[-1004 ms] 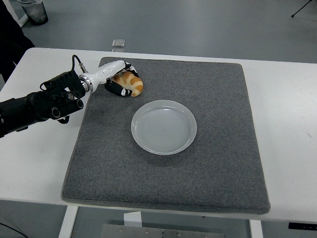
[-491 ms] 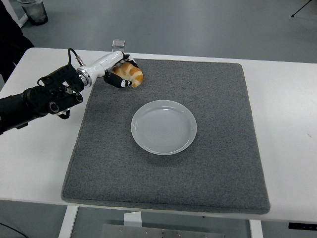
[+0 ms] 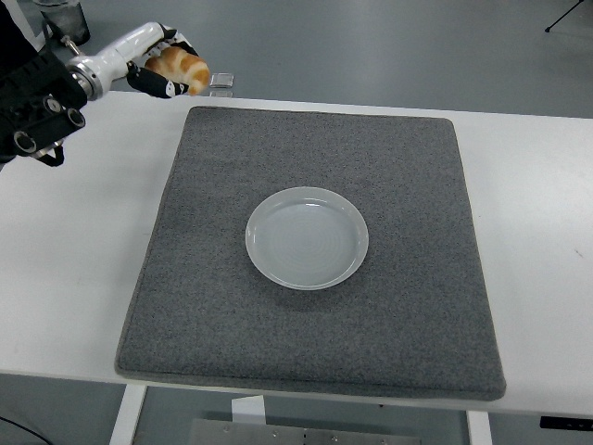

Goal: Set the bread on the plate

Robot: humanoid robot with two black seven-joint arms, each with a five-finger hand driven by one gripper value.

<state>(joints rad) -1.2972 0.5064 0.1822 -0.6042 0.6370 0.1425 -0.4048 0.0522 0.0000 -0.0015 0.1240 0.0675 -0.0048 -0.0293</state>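
Observation:
A golden-brown piece of bread (image 3: pixel 183 69) is held high in the air at the upper left, above the table's far edge. My left hand (image 3: pixel 162 69) is shut on it, its white and black fingers wrapped around the loaf. The black forearm runs off the left edge. A pale grey plate (image 3: pixel 307 237) lies empty in the middle of the dark grey mat (image 3: pixel 315 324), well to the right of and nearer than the bread. My right arm does not show.
A small clear object (image 3: pixel 221 82) lies at the table's far edge just right of the bread. A waste bin (image 3: pixel 61 19) stands on the floor at top left. White table (image 3: pixel 65 260) surrounds the mat.
My left hand has lifted the bread off the mat's far left corner and carried it up and to the left, away from the plate.

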